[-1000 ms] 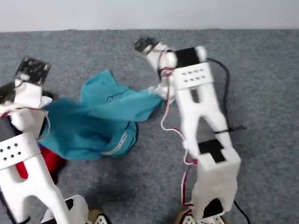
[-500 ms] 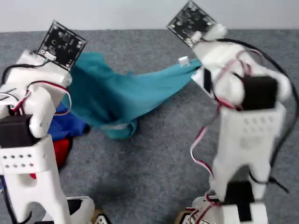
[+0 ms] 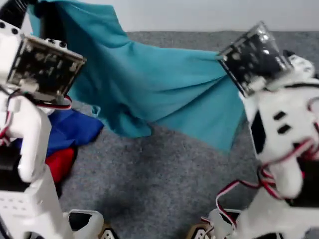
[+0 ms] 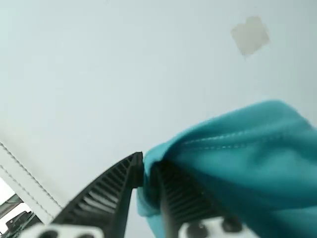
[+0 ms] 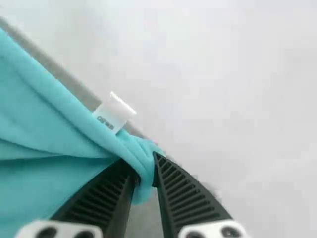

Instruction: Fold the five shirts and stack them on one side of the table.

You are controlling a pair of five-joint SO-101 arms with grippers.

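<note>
The left hand (image 4: pixel 147 167) pinches one corner of the teal shirt (image 3: pixel 164 94), held high at 10 o'clock. Beneath it, at 8 o'clock, a blue shirt (image 3: pixel 70 129) and a red shirt (image 3: pixel 59 164) lie crumpled on the grey desk (image 3: pixel 164 184). The teal shirt hangs stretched across to 2 o'clock, where the right hand (image 5: pixel 143 171) clamps another corner beside a white tag (image 5: pixel 115 113).

Left claw (image 4: pixel 147 171) pinching teal shirt (image 4: pixel 237 158)

We see bright, even, diffuse light, the lifted teal shirt (image 3: pixel 164 94) casting only faint, soft-edged shadows on the grey table (image 3: pixel 164 189), the wall (image 4: pixel 99 74) behind evenly pale.
</note>
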